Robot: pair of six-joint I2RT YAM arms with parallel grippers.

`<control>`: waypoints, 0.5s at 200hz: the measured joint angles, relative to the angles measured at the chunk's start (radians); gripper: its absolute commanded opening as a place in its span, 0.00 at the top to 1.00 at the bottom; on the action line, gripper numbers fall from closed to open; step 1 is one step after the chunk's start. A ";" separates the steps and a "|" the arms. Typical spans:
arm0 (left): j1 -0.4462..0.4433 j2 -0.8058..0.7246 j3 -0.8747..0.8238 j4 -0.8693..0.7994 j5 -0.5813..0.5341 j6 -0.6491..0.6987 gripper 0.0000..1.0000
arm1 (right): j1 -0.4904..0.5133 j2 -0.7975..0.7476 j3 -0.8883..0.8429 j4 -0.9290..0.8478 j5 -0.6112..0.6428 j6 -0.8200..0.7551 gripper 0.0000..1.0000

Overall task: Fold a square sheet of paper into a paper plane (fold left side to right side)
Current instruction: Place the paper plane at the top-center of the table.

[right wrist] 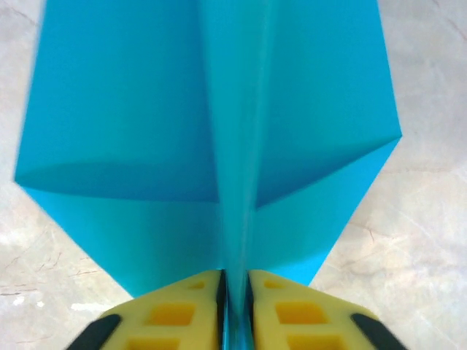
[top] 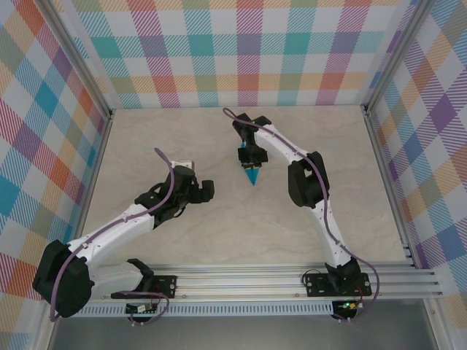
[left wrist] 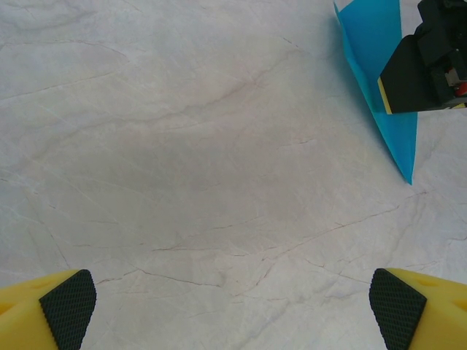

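Note:
The paper plane (top: 252, 176) is a narrow cyan-blue dart near the table's middle, its point toward the arms. My right gripper (top: 249, 160) reaches down onto it from behind. In the right wrist view the two wings (right wrist: 117, 109) spread to either side. The centre keel runs down between the yellow fingers (right wrist: 182, 313), and my right gripper (right wrist: 235, 292) is shut on that keel. My left gripper (top: 201, 191) sits to the plane's left, apart from it. It stands wide open (left wrist: 233, 310) over bare table, and the plane (left wrist: 368, 44) lies at the upper right of its view.
The marble-look table (top: 182, 240) is enclosed by checked walls (top: 241, 51) at the back and both sides. An aluminium rail (top: 292, 281) runs along the near edge by the arm bases. The right arm's black wrist (left wrist: 430, 51) hangs over the plane.

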 measured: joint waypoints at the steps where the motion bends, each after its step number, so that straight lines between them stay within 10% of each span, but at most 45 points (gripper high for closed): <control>1: 0.000 0.000 0.000 0.000 0.000 0.000 0.01 | 0.000 0.000 0.002 -0.002 0.000 -0.003 0.74; 63: 0.000 0.000 0.006 -0.003 -0.001 0.000 0.00 | 0.000 -0.048 0.018 -0.056 0.000 -0.018 0.57; 100: 0.009 0.000 0.027 -0.001 -0.024 0.000 0.00 | 0.001 -0.344 -0.204 -0.026 0.017 -0.048 0.37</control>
